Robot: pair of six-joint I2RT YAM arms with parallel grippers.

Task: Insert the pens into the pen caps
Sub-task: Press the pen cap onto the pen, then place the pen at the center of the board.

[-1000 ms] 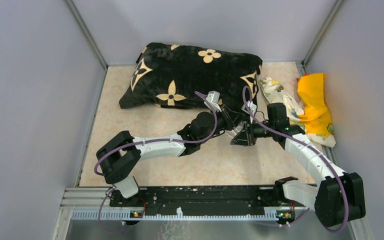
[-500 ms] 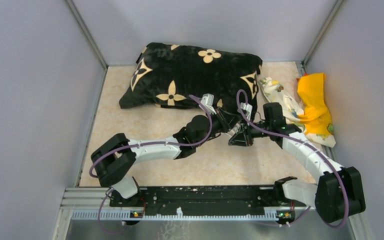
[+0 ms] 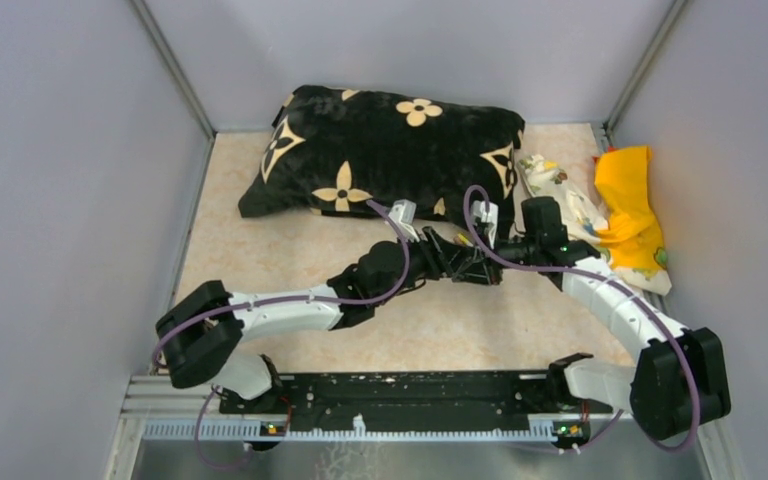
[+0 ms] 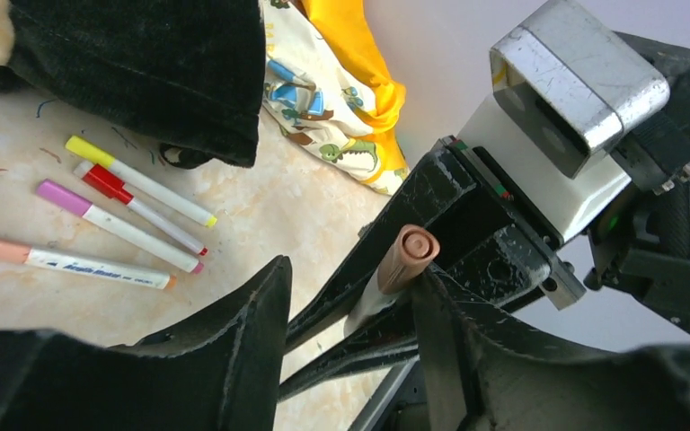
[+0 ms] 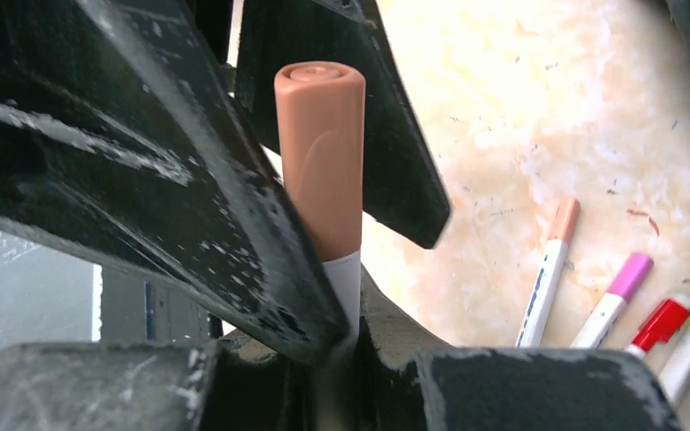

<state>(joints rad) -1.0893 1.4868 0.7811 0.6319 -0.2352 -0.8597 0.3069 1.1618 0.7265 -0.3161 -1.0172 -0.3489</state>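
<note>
Fingers (image 4: 243, 332) of left gripper (image 4: 349, 278) stand apart, one each side of a white marker pen w/ brown cap (image 5: 322, 153); cap end points toward them. Right gripper (image 5: 341, 350) is clamped on that pen's white barrel, off the beige marbled table (image 4: 260, 206). Beyond: four more white pens (image 4: 121, 227) w/ peach, pink, red, yellow ends lie side by side on table, near black velvety cushion (image 4: 144, 63). Farther back: cartoon-print cloth (image 4: 314, 99), then yellow cloth (image 4: 359, 45).
</note>
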